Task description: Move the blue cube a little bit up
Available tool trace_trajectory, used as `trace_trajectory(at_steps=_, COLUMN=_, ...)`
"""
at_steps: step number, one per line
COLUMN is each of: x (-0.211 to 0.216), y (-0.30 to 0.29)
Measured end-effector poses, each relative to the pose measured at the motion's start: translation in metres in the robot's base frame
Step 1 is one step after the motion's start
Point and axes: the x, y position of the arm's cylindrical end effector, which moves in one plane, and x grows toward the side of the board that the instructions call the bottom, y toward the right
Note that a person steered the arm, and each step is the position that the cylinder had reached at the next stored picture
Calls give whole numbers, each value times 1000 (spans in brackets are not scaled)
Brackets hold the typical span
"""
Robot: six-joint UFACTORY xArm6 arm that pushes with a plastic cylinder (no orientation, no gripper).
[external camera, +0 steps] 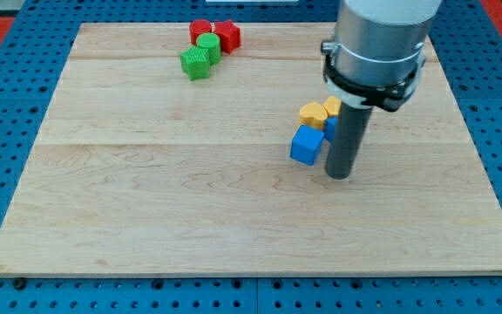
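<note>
Because the rod's lower end, my tip [340, 175], stands just to the view's right of the blue cube [306, 145] and slightly below it, the arm is poorly placed for an upward push: a move straight toward the cube from here would likely shove it to the view's left instead of up. There is no claw on this rig to be wide or narrow, only the bare rod, and it holds nothing. The blue cube sits right of the board's centre on the wooden board [146, 201], touching or nearly touching a yellow block [313, 113] directly above it, with a second yellow block [332, 106] beside that and another blue piece [329, 127] half hidden behind the rod. The chief risk, then, is that lifting the cube will carry the yellow blocks along, or that an off-centre contact will twist the cube aside. Overshoot is another danger, since only a small shift is asked. The red and green blocks [206, 45] near the view's top left lie well apart and seem safe.
</note>
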Motion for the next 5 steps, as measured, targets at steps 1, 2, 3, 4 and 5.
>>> trace_trajectory(at_steps=1, x=0, y=-55)
trace_trajectory(at_steps=2, x=-1, y=-60)
trace_trajectory(at_steps=3, x=-4, y=-17)
trace_trajectory(at_steps=4, x=-13, y=-14)
trace_trajectory(at_steps=5, x=-13, y=-14)
